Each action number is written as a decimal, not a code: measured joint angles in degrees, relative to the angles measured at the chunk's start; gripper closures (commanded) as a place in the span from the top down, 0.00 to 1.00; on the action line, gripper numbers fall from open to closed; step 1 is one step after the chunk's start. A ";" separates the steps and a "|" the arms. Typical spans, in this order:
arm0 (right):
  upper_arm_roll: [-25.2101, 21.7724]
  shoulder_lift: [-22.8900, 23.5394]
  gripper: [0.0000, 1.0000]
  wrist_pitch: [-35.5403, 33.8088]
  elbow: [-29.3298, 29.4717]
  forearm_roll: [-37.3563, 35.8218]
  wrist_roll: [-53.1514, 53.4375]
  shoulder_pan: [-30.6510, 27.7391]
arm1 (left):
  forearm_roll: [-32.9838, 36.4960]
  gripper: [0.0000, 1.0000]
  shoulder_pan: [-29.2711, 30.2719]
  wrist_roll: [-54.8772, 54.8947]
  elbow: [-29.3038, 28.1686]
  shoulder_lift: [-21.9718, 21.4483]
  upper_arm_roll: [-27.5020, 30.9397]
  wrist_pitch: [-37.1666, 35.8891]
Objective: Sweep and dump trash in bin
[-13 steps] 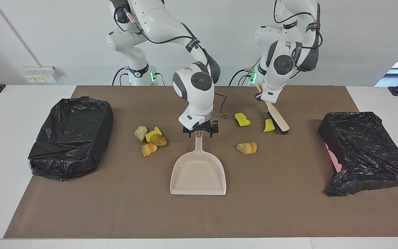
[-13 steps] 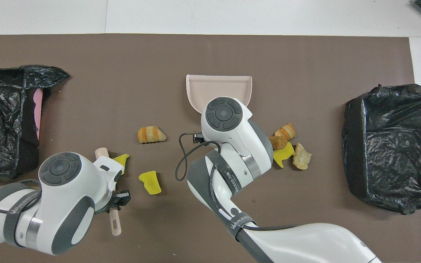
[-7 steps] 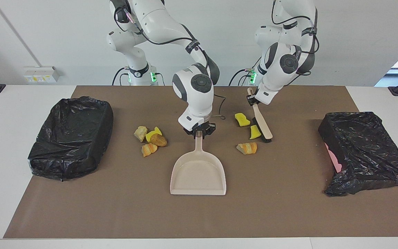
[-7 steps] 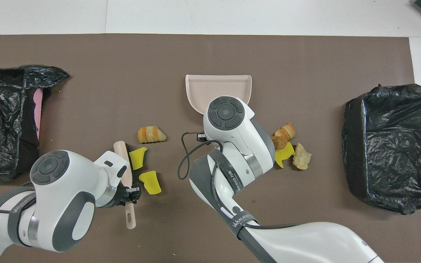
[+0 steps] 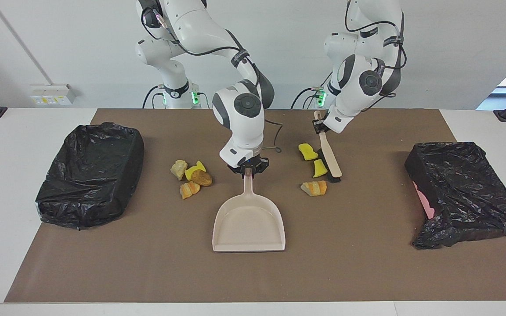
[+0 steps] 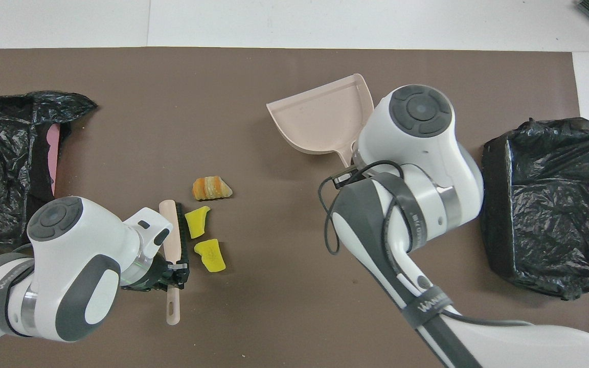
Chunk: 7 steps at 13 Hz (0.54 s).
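My right gripper [image 5: 247, 169] is shut on the handle of the beige dustpan [image 5: 248, 221], which is held up off the mat mid-table. In the overhead view the dustpan [image 6: 320, 120] is turned and sits closer to the right arm's end. My left gripper [image 5: 319, 127] is shut on the brush [image 5: 331, 158], whose bristles touch a yellow scrap [image 5: 319, 168]. Beside that scrap lie another yellow scrap [image 5: 308, 151] and an orange-tan lump [image 5: 314, 188]. Several more trash scraps [image 5: 191, 177] cluster beside the dustpan handle. The right arm hides them in the overhead view.
A bin lined with a black bag [image 5: 90, 173] stands at the right arm's end of the brown mat. A second black-bagged bin [image 5: 459, 188] with a pink edge showing stands at the left arm's end.
My right gripper closed on the dustpan handle. My left arm swung the brush and pushed a yellow scrap next to the other yellow one. The overhead view shows the dustpan turned toward the right arm's end.
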 measured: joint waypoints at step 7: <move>0.33 -7.06 0.00 -4.81 -10.06 -3.62 -33.10 0.92 | 2.55 0.00 0.11 0.15 0.22 0.40 -0.03 -0.02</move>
